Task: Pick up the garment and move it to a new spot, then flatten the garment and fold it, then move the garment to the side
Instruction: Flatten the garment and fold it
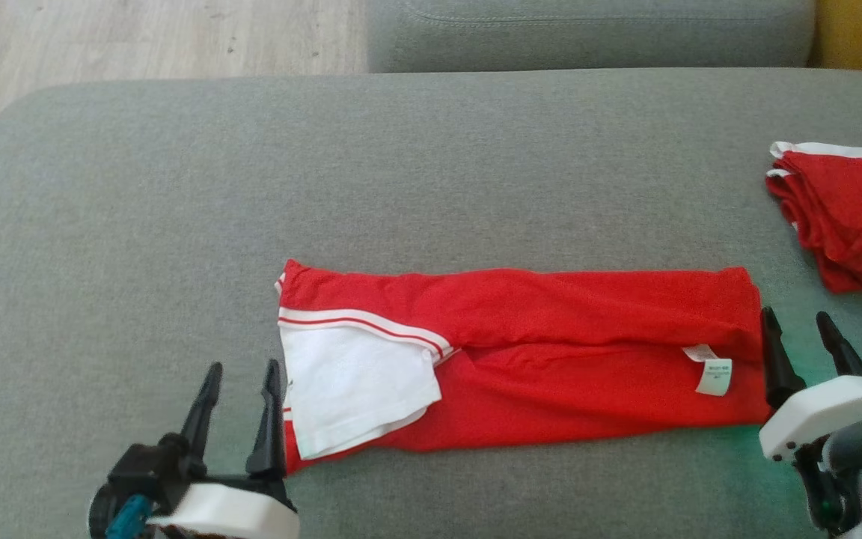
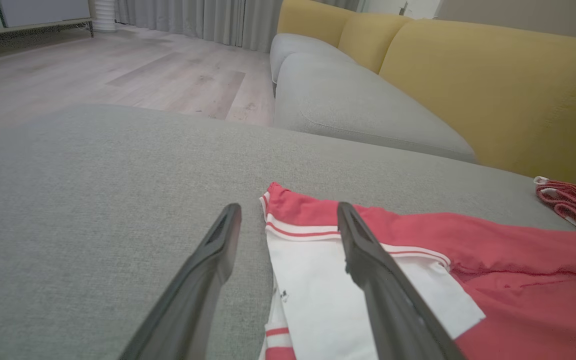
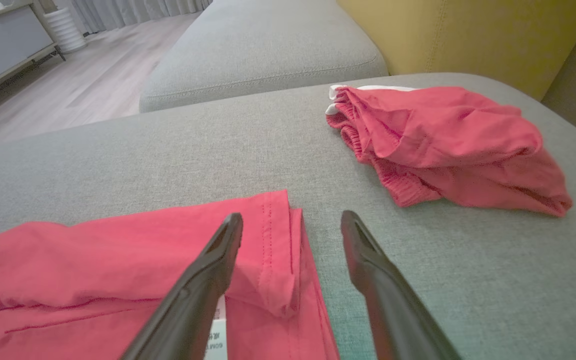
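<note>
- Grey woven fabric covers the big sofa cushion (image 1: 176,187) I am working over, and it spans nearly the whole head view.
- Behind it sits a second grey seat cushion (image 2: 358,105) with a yellow backrest (image 2: 508,95). Pale wood floor (image 1: 139,37) shows at the far left.
- My task piece, the red garment (image 1: 551,337), lies on the near middle of the big cushion. It is folded into a long band that runs left to right between my two grippers.
- Its left end shows a white panel (image 1: 356,385) edged with red-and-white stripes, and its right end is a stitched hem.
- A second red garment (image 1: 850,217) sits bunched at the far right of the cushion, well apart from the folded one. White trim shows along its far edge.
- My left gripper (image 1: 244,367) is at the garment's left end with its fingers spread wide, holding nothing. In the left wrist view the white panel's edge lies below the gap.
- My right gripper (image 1: 795,314) is at the hem end, also spread wide and empty. One finger is over the cloth and the other over bare cushion.
- A small white care label (image 1: 714,374) lies on the red cloth just beside the hem.
</note>
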Available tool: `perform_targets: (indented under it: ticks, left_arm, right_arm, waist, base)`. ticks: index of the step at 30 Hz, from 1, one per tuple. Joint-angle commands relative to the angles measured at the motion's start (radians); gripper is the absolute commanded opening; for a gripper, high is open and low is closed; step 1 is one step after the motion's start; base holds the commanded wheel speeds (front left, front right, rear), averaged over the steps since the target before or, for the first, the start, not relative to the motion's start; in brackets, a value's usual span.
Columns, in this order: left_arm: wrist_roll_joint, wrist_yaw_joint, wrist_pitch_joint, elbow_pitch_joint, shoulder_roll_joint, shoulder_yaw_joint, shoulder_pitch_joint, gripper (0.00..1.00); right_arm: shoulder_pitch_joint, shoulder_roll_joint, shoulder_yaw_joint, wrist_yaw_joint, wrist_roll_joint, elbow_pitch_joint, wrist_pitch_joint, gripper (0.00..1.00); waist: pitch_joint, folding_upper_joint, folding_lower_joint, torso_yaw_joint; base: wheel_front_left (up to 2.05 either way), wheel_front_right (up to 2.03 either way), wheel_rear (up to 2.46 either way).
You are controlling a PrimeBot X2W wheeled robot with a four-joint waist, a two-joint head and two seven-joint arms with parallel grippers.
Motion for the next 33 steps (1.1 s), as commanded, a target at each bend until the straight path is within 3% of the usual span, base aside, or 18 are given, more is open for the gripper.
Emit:
perform_targets:
  ticks: [1, 16, 22, 23, 24, 27, 33]
  left_arm:
    - [0.013, 0.015, -0.015, -0.040, 0.015, 0.058, -0.019, 1.00]
    - [0.031, 0.037, -0.021, -0.080, 0.022, 0.086, -0.001, 1.00]
    - [0.034, 0.042, -0.018, -0.089, 0.025, 0.082, 0.001, 1.00]
    - [0.035, 0.044, -0.016, -0.091, 0.025, 0.080, 0.001, 1.00]
    - [0.036, 0.046, -0.014, -0.094, 0.025, 0.079, 0.001, 1.00]
    - [0.036, 0.047, -0.012, -0.097, 0.025, 0.076, -0.001, 1.00]
    - [0.036, 0.046, -0.010, -0.094, 0.025, 0.073, -0.006, 1.00]
  right_arm:
    - [-0.032, -0.014, 0.026, -0.001, -0.012, -0.021, 0.006, 1.00]
    - [-0.121, -0.006, -0.039, -0.001, -0.095, 0.235, -0.042, 1.00]
    - [-0.138, 0.015, -0.023, -0.001, -0.098, 0.324, -0.009, 1.00]
    - [-0.139, 0.018, -0.009, -0.001, -0.087, 0.330, -0.003, 0.65]
    - [-0.141, 0.021, 0.007, -0.001, -0.078, 0.334, 0.003, 0.44]
    - [-0.147, 0.026, 0.049, -0.001, -0.053, 0.331, 0.013, 0.00]
    - [-0.168, 0.011, 0.066, -0.001, -0.041, 0.287, -0.007, 0.00]
  waist:
    - [0.004, -0.0001, 0.0001, 0.012]
    - [0.033, -0.0001, 0.0001, 0.065]
    - [0.033, -0.0001, 0.0001, 0.059]
    - [0.033, -0.0001, 0.0001, 0.056]
    - [0.033, -0.0001, 0.0001, 0.052]
    - [0.032, -0.0001, 0.0001, 0.039]
    - [0.021, -0.0001, 0.0001, 0.008]
  base:
    - [0.00, 0.00, 0.00]
    - [0.00, 0.00, 0.00]
    - [0.00, 0.00, 0.00]
    - [0.00, 0.00, 0.00]
    - [0.00, 0.00, 0.00]
    - [0.00, 0.00, 0.00]
    - [0.00, 0.00, 0.00]
